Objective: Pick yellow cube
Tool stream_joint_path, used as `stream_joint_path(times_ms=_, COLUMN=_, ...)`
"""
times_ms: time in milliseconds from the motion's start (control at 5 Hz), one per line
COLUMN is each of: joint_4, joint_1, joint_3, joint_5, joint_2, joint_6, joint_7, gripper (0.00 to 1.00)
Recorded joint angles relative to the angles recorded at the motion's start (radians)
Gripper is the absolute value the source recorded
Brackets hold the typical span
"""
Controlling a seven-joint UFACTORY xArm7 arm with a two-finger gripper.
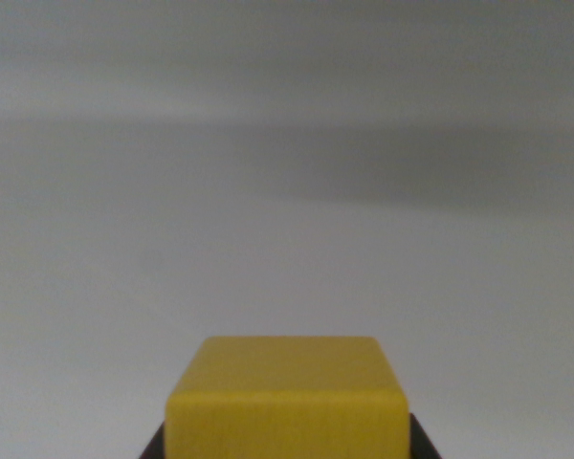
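- A solid yellow cube with faint wood grain (287,397) is held in the gripper above a plain grey surface (287,191).
- It looks light, rigid and smooth; its flat left and right sides suit gripping.
- Dark end effector (287,449) tips flank its base and grip it.

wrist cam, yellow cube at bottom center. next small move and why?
Keep the jaws closed on the cube and carry it on. The yellow cube sits centred at the frame's bottom edge, with dark gripper parts showing on both sides of it, so it looks gripped.
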Motion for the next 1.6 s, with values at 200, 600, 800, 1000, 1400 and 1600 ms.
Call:
stream_joint_path(times_ms=200, joint_4=0.000, joint_1=0.0000, joint_3=0.000, joint_5=0.0000, joint_2=0.000, joint_6=0.000, joint_7=0.000, gripper=1.00)
stream_joint_path(times_ms=600, joint_4=0.032, joint_1=-0.0003, joint_3=0.000, joint_5=0.0004, joint_2=-0.014, joint_6=0.046, joint_7=0.001, gripper=1.00)
stream_joint_path(times_ms=800, joint_4=0.065, joint_1=-0.0006, joint_3=0.001, joint_5=0.0007, joint_2=-0.029, joint_6=0.093, joint_7=0.002, gripper=1.00)
stream_joint_path(times_ms=1000, joint_4=0.065, joint_1=-0.0006, joint_3=0.001, joint_5=0.0007, joint_2=-0.029, joint_6=0.093, joint_7=0.002, gripper=1.00)
stream_joint_path(times_ms=1400, joint_4=0.097, joint_1=-0.0010, joint_3=0.001, joint_5=0.0011, joint_2=-0.043, joint_6=0.140, joint_7=0.003, gripper=1.00)
stream_joint_path(times_ms=1600, joint_4=0.128, joint_1=-0.0013, joint_3=0.001, joint_5=0.0014, joint_2=-0.057, joint_6=0.185, joint_7=0.004, gripper=1.00)
